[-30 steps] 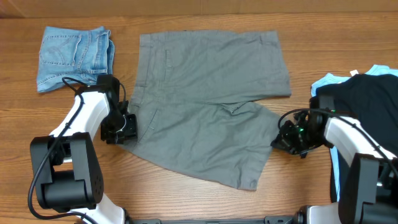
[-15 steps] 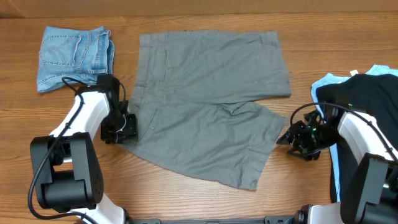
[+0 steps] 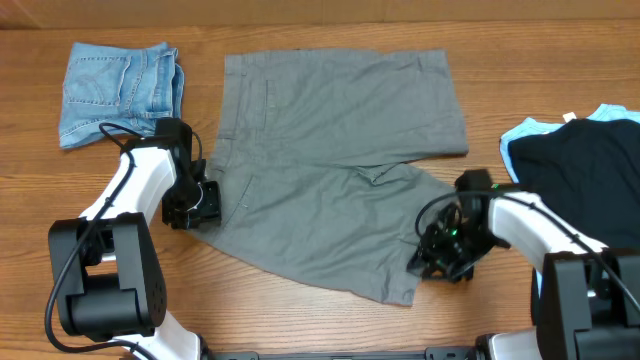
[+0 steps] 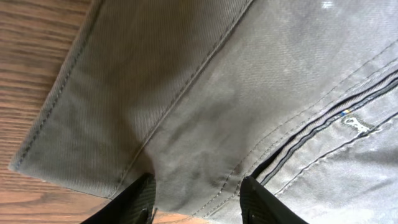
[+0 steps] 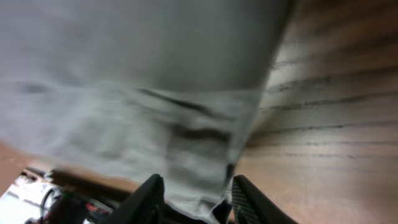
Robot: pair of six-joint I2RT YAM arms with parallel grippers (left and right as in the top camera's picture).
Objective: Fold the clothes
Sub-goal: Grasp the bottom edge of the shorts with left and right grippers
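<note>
Shorts (image 3: 330,170): your grey pair lies spread flat mid-table, waistband toward the left arm
Left gripper (image 3: 200,205): jaws spread, straddling the waistband corner
Right gripper (image 3: 435,262): at the near leg's hem, jaws spread, cloth between them; view blurred
Jeans (image 3: 118,85): folded, far left
Pile (image 3: 590,170): black and blue clothes, right edge
Table (image 3: 300,325): wood

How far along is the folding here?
Done: the denim shorts lie folded at the far left. In hand: the grey shorts lie spread flat, unfolded, left gripper at the waistband corner, right gripper at the near leg hem. Left: these, plus the dark pile at right.
</note>
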